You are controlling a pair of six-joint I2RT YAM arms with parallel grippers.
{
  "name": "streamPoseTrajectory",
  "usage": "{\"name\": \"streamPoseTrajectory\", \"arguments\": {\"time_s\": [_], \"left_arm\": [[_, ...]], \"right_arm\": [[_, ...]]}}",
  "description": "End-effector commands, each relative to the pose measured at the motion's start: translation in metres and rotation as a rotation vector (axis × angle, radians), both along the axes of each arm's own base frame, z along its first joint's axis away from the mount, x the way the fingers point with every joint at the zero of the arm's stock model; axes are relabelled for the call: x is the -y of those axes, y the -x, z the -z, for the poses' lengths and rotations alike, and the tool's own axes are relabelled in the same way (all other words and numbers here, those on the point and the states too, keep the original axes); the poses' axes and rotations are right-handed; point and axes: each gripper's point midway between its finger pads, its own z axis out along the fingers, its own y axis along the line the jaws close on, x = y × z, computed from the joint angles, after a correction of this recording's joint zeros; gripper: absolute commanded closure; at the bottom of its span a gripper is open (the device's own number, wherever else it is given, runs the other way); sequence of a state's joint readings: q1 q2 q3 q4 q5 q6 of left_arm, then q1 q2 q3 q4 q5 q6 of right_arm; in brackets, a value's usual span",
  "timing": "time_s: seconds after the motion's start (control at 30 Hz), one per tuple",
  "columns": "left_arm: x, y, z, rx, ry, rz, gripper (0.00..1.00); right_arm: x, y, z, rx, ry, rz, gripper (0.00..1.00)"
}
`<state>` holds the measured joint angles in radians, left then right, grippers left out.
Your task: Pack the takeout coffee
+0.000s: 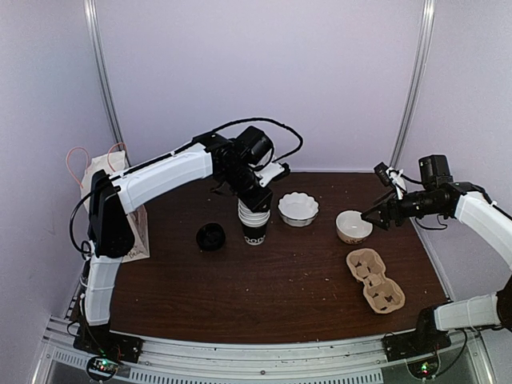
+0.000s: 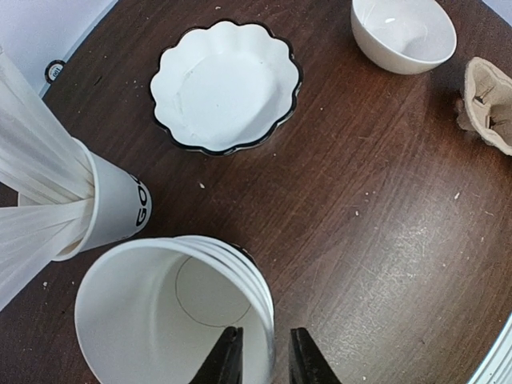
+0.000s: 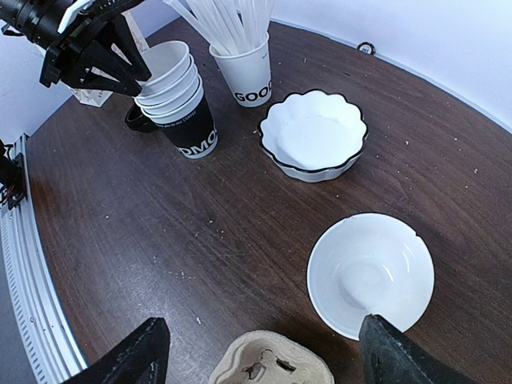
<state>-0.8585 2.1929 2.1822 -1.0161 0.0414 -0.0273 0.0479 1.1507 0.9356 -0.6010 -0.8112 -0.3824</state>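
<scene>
Taking a cup from the stack of empty paper cups (image 1: pixel 255 234) looks like the step in hand. It calls for a firm bite on the rim and a straight upward pull, since nested paper cups cling and could drag the black cup over, perhaps into the straw cup (image 3: pixel 244 72) close by. Well left of the scalloped dish (image 1: pixel 298 208) stands a white paper bag (image 1: pixel 116 170) with thin loop handles. Nearer the dish, a round black lid (image 1: pixel 210 237) lies off the cup. The bottom cup stands upright just left of the dish: black paper with white block letters, its mouth filled by the thin matte white stack. Over it sits the left gripper (image 2: pixel 266 360), jaws set narrow astride the top cup's wall, one finger inside and one outside; whether they actually grip I cannot tell. The dish is white with a wavy, dark-edged rim. Just right of it sits a smooth cream bowl (image 1: pixel 354 226), then a rough moulded-pulp carrier (image 1: pixel 374 280) with round wells. Furthest right, the right gripper (image 1: pixel 374 216) hovers empty, fingers spread wide.
</scene>
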Motion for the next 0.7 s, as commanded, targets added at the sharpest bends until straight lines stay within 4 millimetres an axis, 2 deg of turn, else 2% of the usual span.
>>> {"name": "streamPoseTrajectory", "arguments": {"time_s": [0.0,0.2,0.4,0.5,0.67], "left_arm": [[0.002,-0.001,0.001,-0.001,0.000,0.000,0.77],[0.000,0.000,0.007,-0.016,-0.026,-0.002,0.79],[0.001,0.000,0.006,-0.020,-0.026,-0.001,0.93],[0.001,0.000,0.000,-0.017,-0.012,-0.003,1.00],[0.001,0.004,-0.026,-0.003,0.028,0.000,1.00]], "right_arm": [[0.001,0.001,0.001,0.005,0.007,-0.002,0.14],[0.001,0.002,0.001,0.006,0.007,-0.003,0.14],[0.001,0.002,0.000,0.008,0.008,-0.003,0.14],[0.001,0.003,0.000,0.007,0.004,-0.005,0.14],[-0.002,0.000,-0.001,-0.007,-0.025,-0.004,0.15]]}}
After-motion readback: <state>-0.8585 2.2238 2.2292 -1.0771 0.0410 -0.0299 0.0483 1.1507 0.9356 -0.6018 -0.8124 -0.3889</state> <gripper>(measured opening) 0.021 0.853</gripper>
